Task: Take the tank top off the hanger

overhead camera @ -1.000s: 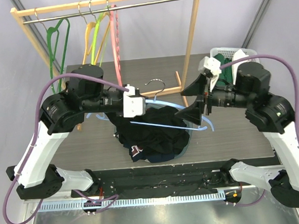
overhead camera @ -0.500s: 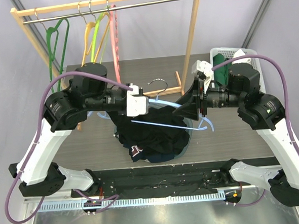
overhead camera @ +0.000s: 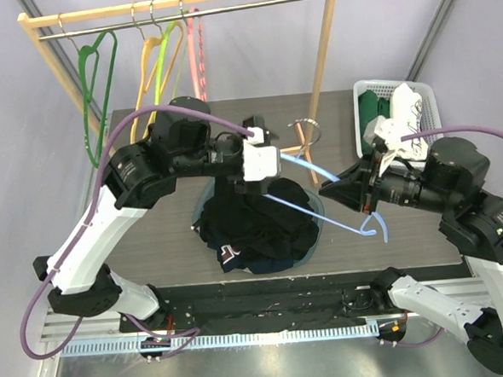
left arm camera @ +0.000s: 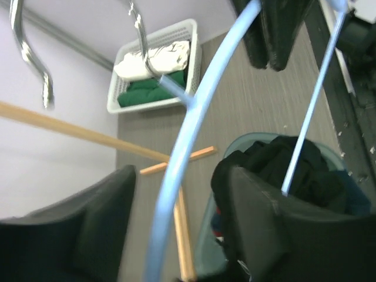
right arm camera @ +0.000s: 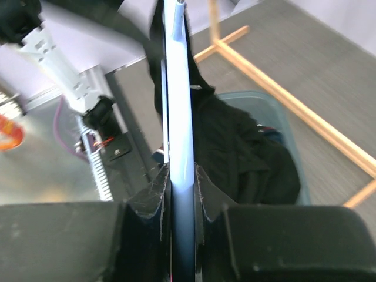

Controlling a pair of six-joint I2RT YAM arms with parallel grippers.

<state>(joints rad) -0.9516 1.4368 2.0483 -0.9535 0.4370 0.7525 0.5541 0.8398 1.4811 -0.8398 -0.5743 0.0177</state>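
At far left and behind, a wooden clothes rack with a row of green, orange and pink plastic hangers on its metal rail. Next, reaching in from the left, the left gripper, high above the table, jaws spread apart. Between them, with a gap on each side, one arm of a light blue plastic hanger with a metal hook; not clamped by this gripper. Hanger tilted: left end high at the left gripper, right end lower, hook free in the air just in front of the right post of the rack.

Below, in the middle of the table, a dark tank top, mostly a heap inside a teal plastic tub, with a red and white print at its near edge. One fold of the dark cloth running up from the heap to the left end of the hanger, under the left gripper; hooked there or only hanging against it, cannot tell. Thin lower bar of the hanger crossing over the heap.

Further right, the right gripper, pinched firmly on the hanger's arm near the curled right end, both fingers pressed against the blue plastic. At far right, at the back corner of the table, a white plastic lattice basket with green and white folded cloths inside.
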